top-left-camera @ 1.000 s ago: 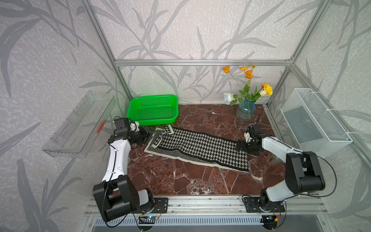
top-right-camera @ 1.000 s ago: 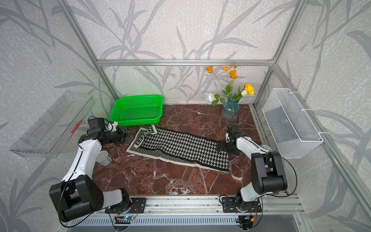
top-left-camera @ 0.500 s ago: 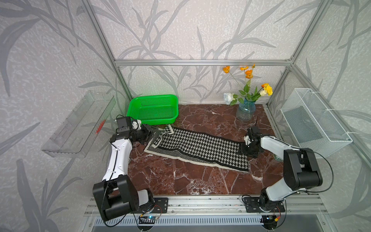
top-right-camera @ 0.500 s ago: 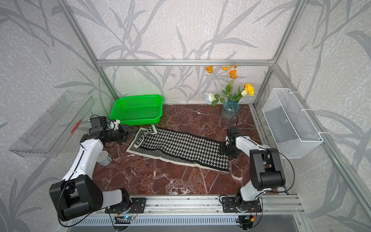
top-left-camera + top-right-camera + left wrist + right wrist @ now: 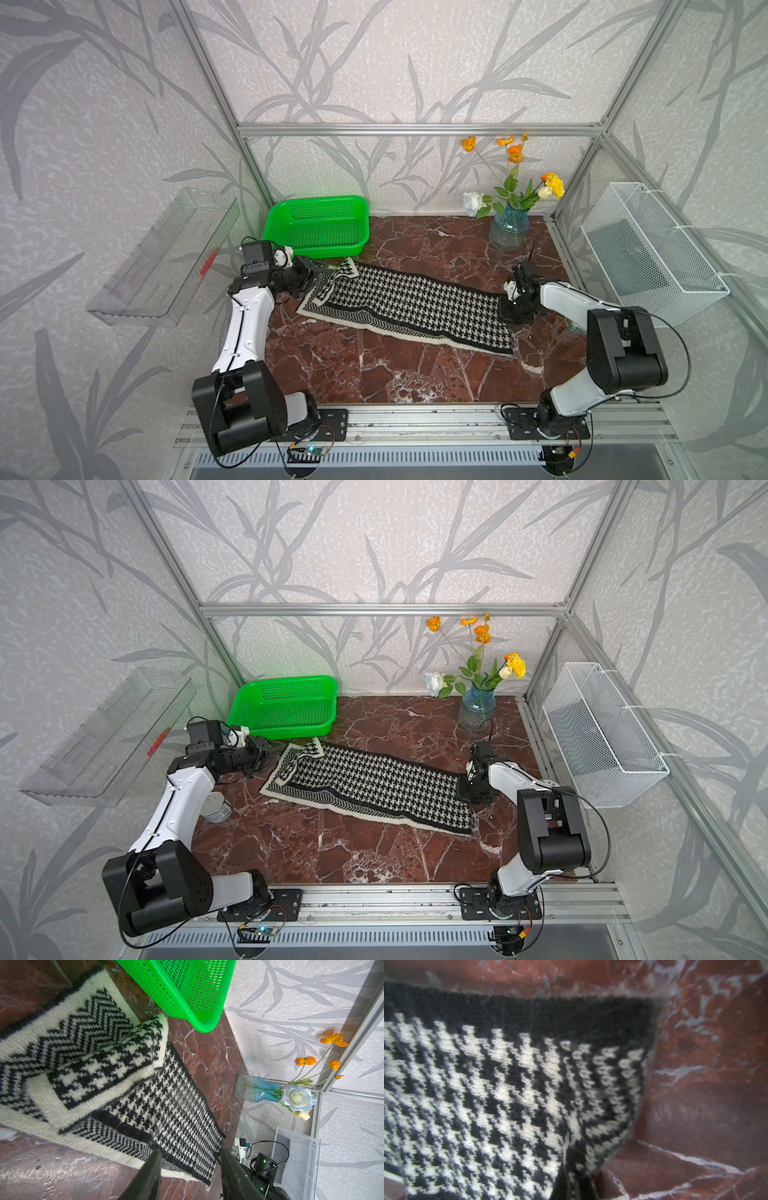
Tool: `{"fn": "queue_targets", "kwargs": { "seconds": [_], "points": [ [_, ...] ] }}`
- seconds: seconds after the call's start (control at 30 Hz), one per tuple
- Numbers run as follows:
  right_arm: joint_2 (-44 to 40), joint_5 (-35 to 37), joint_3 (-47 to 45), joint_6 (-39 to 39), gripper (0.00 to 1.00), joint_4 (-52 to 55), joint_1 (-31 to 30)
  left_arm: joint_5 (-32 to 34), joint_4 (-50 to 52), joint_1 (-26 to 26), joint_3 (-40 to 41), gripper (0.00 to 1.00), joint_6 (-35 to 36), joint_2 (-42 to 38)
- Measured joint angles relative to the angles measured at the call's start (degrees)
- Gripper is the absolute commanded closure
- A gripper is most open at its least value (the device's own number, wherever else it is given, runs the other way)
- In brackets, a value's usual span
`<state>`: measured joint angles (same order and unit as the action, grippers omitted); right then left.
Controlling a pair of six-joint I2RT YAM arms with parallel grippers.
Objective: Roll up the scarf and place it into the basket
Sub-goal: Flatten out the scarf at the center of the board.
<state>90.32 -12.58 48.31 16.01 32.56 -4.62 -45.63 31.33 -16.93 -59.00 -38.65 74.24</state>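
The scarf (image 5: 415, 307) (image 5: 374, 787) lies flat across the marble table, houndstooth face up. Its left end is folded back, showing the herringbone face (image 5: 72, 1028). My right gripper (image 5: 506, 312) (image 5: 467, 791) (image 5: 574, 1184) is shut on the scarf's right end (image 5: 591, 1126), where the cloth bunches between the fingers. My left gripper (image 5: 320, 268) (image 5: 272, 750) (image 5: 190, 1153) is open just beside the folded left end, with nothing between its fingers. The green basket (image 5: 332, 250) (image 5: 291, 730) (image 5: 187, 991) stands empty at the back left, right behind that end.
A blue glass vase (image 5: 508, 232) of flowers stands at the back right. A white wire basket (image 5: 648, 253) hangs on the right wall, a clear tray (image 5: 162, 257) on the left wall. A small tin (image 5: 216, 808) sits under my left arm.
My right gripper has closed on the scarf's right end. My left gripper has moved a little to the right, up to the folded left end, still open.
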Motion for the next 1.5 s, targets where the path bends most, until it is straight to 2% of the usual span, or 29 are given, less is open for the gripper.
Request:
{"fn": "queue_targets", "kwargs": {
  "seconds": [0.23, 0.53, 0.77, 0.9, 1.03, 1.3, 1.5],
  "points": [
    [-8.4, -0.9, 0.6, -0.2, 1.0, 1.6, 0.0, 3.3, -0.7, 3.7, 0.3, 0.54, 0.1, 1.4],
    [-23.2, 0.1, 11.3, -1.1, 1.0, 6.0, 0.7, 10.2, -0.7, 9.2, 0.3, 0.54, 0.3, 3.5],
    [-25.0, 0.1, 13.1, -1.3, 1.0, 8.9, 1.6, 16.3, 2.7, 15.7, -0.3, 0.54, 4.3, 6.3],
    [-25.0, 0.0, 13.1, -1.3, 1.0, 9.3, 1.6, 21.0, 5.4, 20.3, -1.5, 0.55, 6.3, 11.0],
    [-24.9, -0.8, 13.1, -1.3, 1.0, 9.3, 1.6, 26.3, 8.1, 22.9, -3.9, 0.53, 7.3, 16.4],
    [-24.8, -1.5, 13.1, -1.1, 1.0, 8.9, 1.6, 36.5, 11.7, 23.5, -5.7, 0.45, 4.2, 18.9],
    [-24.8, -1.8, 13.1, -1.1, 1.0, 8.7, 1.6, 41.6, 13.6, 20.1, -7.6, 0.4, 1.4, 19.1]
  ]
}}
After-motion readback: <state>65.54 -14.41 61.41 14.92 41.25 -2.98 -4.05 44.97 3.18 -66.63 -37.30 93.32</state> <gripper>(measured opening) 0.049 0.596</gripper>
